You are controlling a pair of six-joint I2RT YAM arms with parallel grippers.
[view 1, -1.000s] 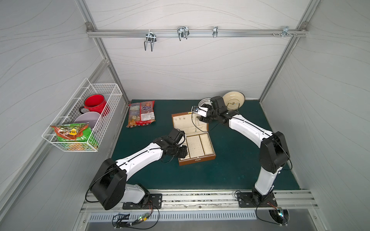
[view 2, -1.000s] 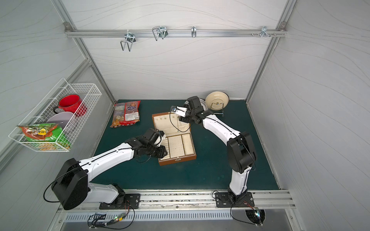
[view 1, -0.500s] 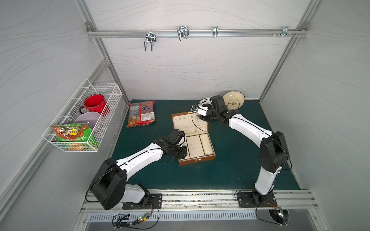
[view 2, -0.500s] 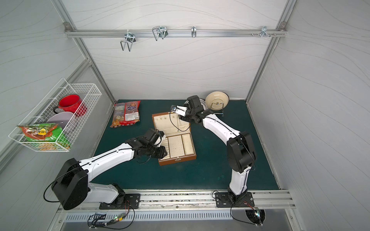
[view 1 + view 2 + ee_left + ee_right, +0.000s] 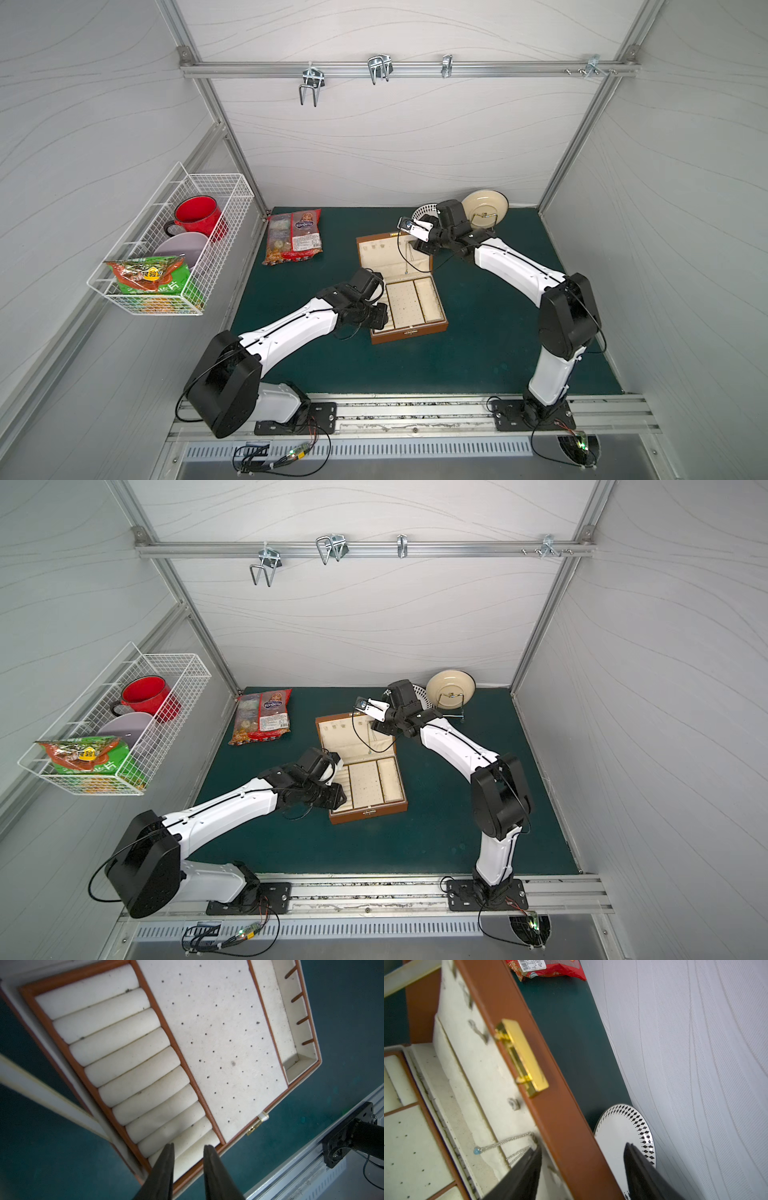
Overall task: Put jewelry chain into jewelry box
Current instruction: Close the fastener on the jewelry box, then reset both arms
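Pulling back carelessly, the right gripper (image 5: 583, 1145), spread wide astride the lid's edge and holding nothing, could snag the jewelry chain (image 5: 506, 1141) and drag it out. The chain lies at lower centre of the right wrist view, draped on the lid lining of the jewelry box (image 5: 409, 334). The left gripper (image 5: 188, 1146) hangs part-open and empty over the ring rolls (image 5: 124, 1064). Against 1 second ago, both arms sit unchanged in both top views.

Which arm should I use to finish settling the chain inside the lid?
Right. The right tool is open astride the edge of the jewelry box lid, beside the jewelry chain hanging against the lining. The left tool sits over the ring rolls at the tray's near corner, away from the chain.
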